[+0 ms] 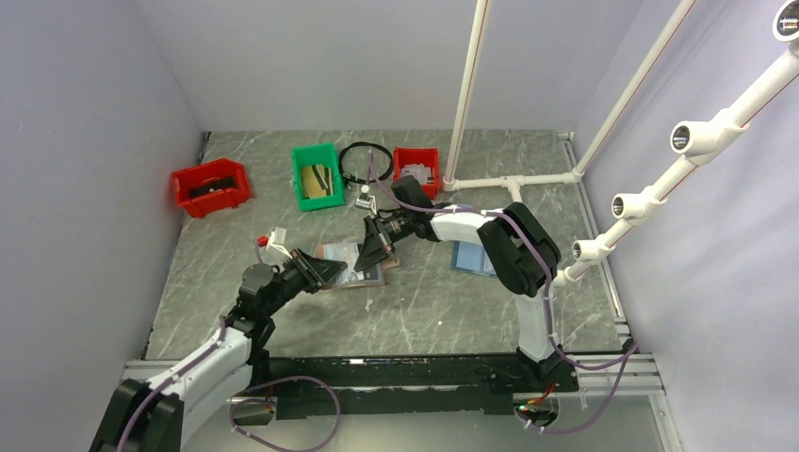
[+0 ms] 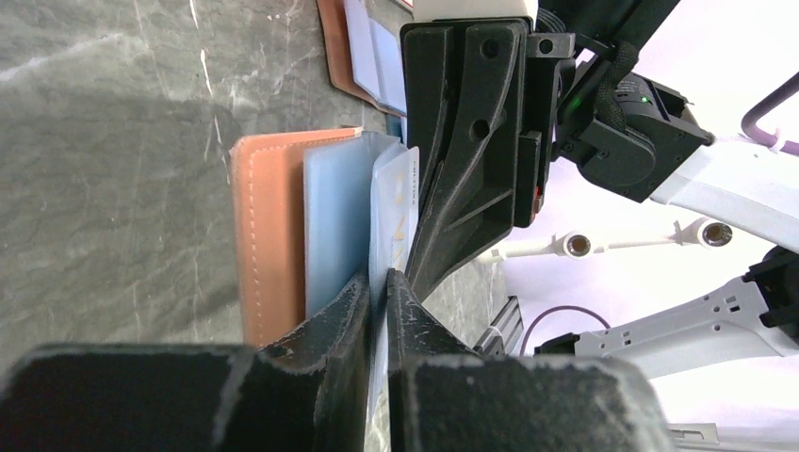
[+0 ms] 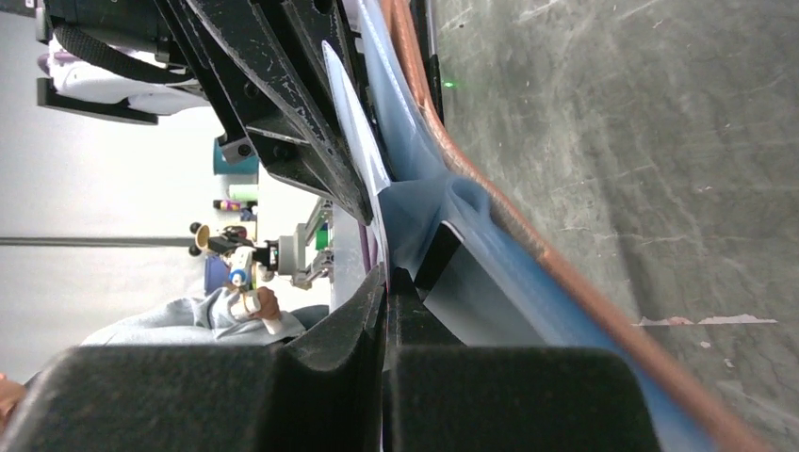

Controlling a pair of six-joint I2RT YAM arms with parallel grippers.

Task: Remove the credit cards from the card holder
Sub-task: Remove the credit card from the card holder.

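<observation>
The right gripper (image 3: pixel 384 275) is closed tight, and the thin edge of a pale card (image 3: pixel 350 132) runs into the seam between its fingers. The left gripper (image 2: pixel 379 282) meets it tip to tip on the same pale card, its fingers parted by only a narrow slit with the card's edge inside; whether they press on it I cannot tell. The card stands up out of the card holder (image 2: pixel 269 245), which lies open on the bench (image 2: pixel 113 188), its reddish-brown cover down and its pale blue pages (image 2: pixel 334 217) up. A grey card (image 3: pixel 476 292) sits in a pocket of those pages, just beside the right gripper's tips. In the top view a blue holder (image 1: pixel 471 256) lies to the right of the card holder, well apart. A green bin (image 1: pixel 317 176) and two red bins (image 1: pixel 211 185) stand beyond the card holder, towards the back wall
</observation>
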